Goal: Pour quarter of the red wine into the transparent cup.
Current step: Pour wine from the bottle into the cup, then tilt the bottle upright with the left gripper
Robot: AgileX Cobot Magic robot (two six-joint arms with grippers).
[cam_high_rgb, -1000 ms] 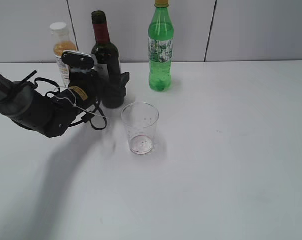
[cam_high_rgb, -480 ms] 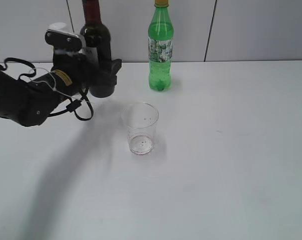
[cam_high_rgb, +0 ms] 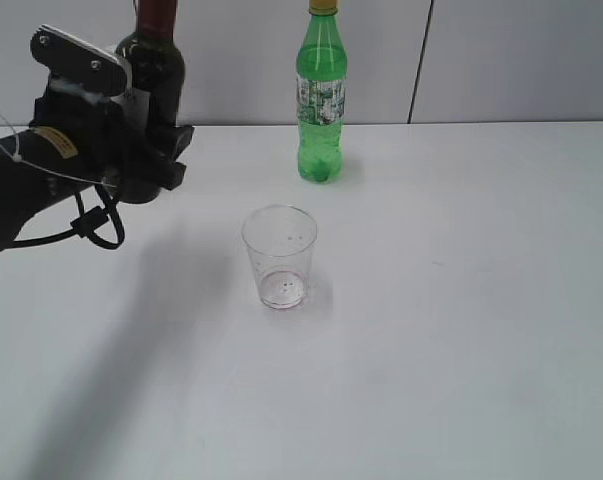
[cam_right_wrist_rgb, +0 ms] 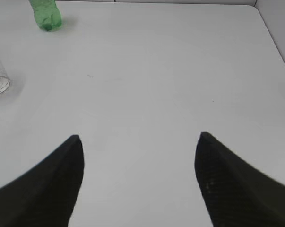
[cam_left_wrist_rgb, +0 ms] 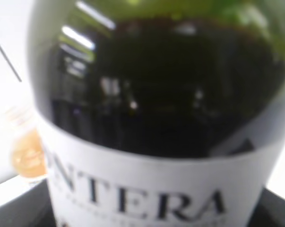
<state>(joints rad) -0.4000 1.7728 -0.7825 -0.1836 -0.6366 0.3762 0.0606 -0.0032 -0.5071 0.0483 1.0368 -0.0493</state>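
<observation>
Your left gripper [cam_high_rgb: 146, 150] is clamped round the body of the red wine [cam_high_rgb: 151, 75] bottle, upright and clear of the table [cam_high_rgb: 461, 300] at far left, well apart from the transparent cup [cam_high_rgb: 279, 256] standing near centre with no wine in it. Risk, as you carry and tip: the smooth glass may slip in the jaws, the light cup may be knocked over, or a fast tilt overshoots a quarter. The green soda bottle [cam_high_rgb: 321, 95] stands far behind the cup, outside a direct path; your right gripper [cam_right_wrist_rgb: 140, 142] idles with jaws spread, holding nothing.
</observation>
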